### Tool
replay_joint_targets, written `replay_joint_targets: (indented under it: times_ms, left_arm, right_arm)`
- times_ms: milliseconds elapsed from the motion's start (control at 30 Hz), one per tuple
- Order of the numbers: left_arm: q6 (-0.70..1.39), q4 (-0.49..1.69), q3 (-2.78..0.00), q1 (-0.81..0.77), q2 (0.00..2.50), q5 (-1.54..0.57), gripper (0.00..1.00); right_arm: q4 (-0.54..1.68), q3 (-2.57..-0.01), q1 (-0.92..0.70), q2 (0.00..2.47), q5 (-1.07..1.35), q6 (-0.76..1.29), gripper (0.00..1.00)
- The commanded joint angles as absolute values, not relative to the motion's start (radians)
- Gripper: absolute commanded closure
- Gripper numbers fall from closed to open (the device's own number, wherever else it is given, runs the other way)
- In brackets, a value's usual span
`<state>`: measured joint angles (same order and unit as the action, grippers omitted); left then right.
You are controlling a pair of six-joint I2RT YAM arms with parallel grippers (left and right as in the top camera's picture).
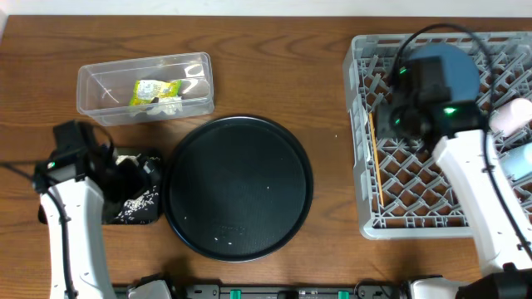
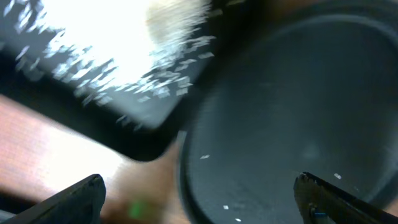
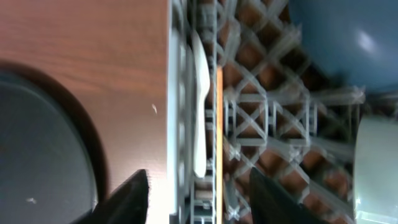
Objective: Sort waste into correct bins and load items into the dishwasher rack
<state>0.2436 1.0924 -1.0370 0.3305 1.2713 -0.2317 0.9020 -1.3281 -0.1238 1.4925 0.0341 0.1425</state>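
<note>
The grey dishwasher rack [image 1: 416, 218] at the right holds a blue bowl [image 1: 465, 62], a pink cup [image 1: 511, 115] and a pale blue cup [image 1: 517, 162]. A wooden chopstick [image 3: 219, 143] and a slim white utensil [image 3: 199, 99] lie along its left wall. My right gripper [image 3: 199, 174] hangs open above them, holding nothing. The clear tub [image 1: 100, 87] holds the yellow-green wrapper [image 1: 155, 91]. White rice [image 2: 118, 37] lies in the shallow black tray [image 2: 146, 134]. My left gripper [image 2: 198, 180] stands wide open between that tray and the round tray.
A large round black tray [image 1: 239, 187] fills the table's middle with a few stray grains on it. A pale green rim [image 3: 376, 162] of a bowl or cup shows in the rack below the blue bowl. My right arm [image 1: 465, 178] crosses the rack.
</note>
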Motion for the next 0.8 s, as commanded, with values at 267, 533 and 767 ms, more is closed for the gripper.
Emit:
replay_joint_targets:
  times_ms: [267,533,767]
  left_arm:
    - [0.142,1.13,-1.169,-0.077,1.274,-0.118,0.02]
    - [0.109,1.324,-1.169,-0.04,1.245,-0.103,0.02]
    - [0.101,1.261,-1.122,-0.034,0.97,-0.047,0.02]
  right_arm:
    - [0.92,-1.386,0.077,1.474,0.274,0.091,0.01]
    - [1.174,-1.386,0.111,1.461,0.202,0.091,0.01]
    - [1.174,-1.329,0.104,1.29,0.18,0.086,0.01]
